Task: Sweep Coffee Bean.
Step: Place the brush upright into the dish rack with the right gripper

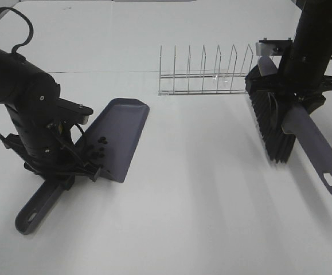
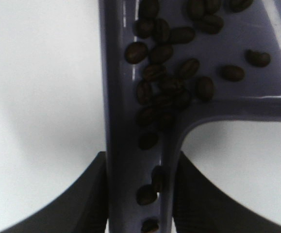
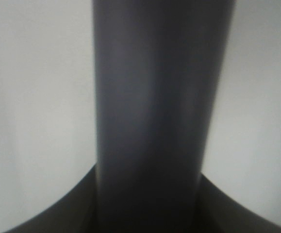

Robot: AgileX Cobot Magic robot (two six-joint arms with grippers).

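My left gripper (image 1: 68, 172) is shut on the handle of the grey-purple dustpan (image 1: 120, 134), which rests on the white table with its mouth toward the back right. Several coffee beans (image 1: 98, 148) lie in the pan near the handle. In the left wrist view the coffee beans (image 2: 174, 73) crowd the pan's rear corner and trail down the handle groove (image 2: 147, 194) between my fingers (image 2: 89, 194). My right gripper (image 1: 295, 97) is shut on the handle of the brush (image 1: 272, 123), held above the table with the black bristles down. In the right wrist view the brush handle (image 3: 150, 116) fills the frame.
A clear wire dish rack (image 1: 209, 74) stands at the back centre, just left of the brush. The white table (image 1: 200, 200) spreads between the dustpan and the brush.
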